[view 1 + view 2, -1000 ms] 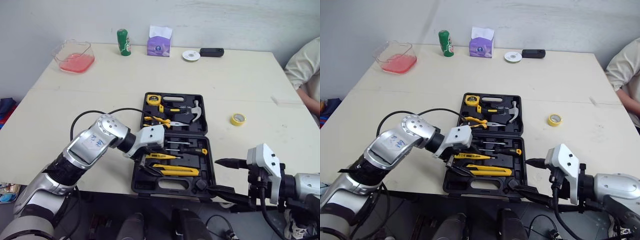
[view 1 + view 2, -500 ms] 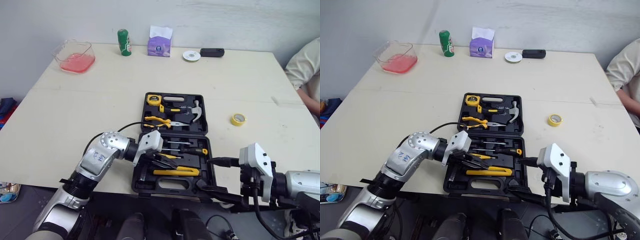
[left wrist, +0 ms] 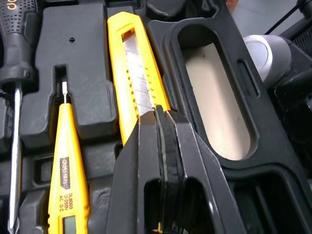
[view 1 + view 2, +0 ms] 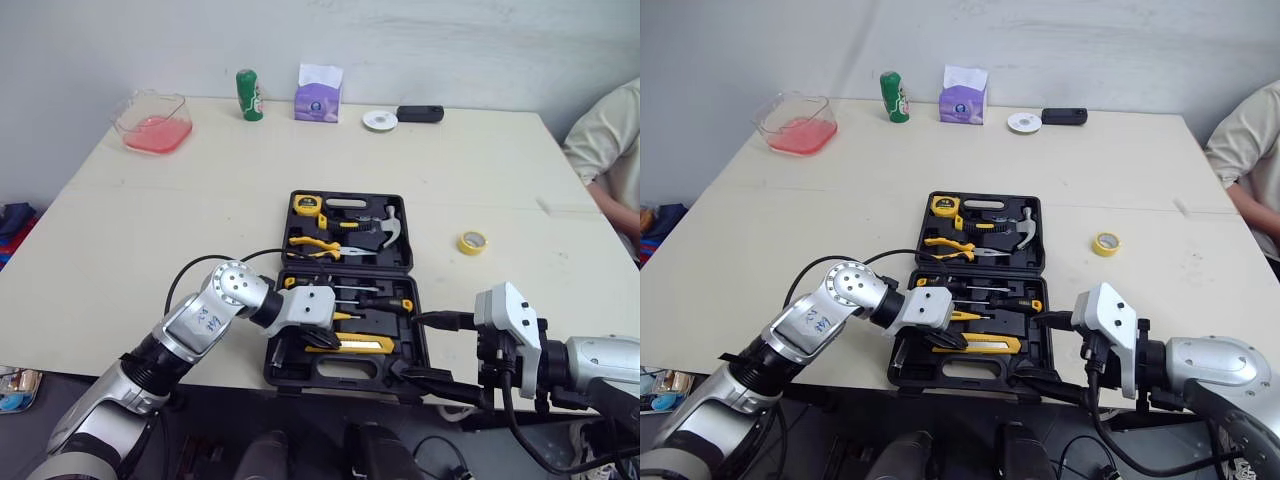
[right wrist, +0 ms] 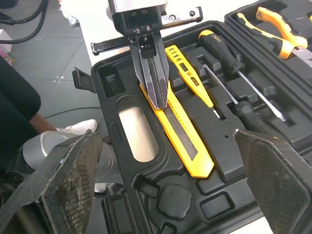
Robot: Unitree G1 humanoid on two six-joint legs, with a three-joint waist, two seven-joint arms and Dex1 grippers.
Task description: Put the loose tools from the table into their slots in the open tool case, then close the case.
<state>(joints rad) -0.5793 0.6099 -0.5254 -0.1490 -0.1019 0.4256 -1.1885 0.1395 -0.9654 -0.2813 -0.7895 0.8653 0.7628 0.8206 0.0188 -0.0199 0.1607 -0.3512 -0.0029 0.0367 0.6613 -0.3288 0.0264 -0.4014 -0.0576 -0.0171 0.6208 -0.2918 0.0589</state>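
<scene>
The left gripper (image 3: 161,111), black fingers pressed together and gripping nothing, touches its tips to the long yellow plastic utility knife (image 3: 134,63) lying in the near half of the open black plastic tool case (image 5: 175,202). The right gripper (image 4: 430,349) gapes wide and empty beside the case's near right corner.

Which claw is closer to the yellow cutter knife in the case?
Left. The left claw, shut, has its tips right on the yellow cutter knife. The right claw is open by the tool case corner, not touching it.
</scene>
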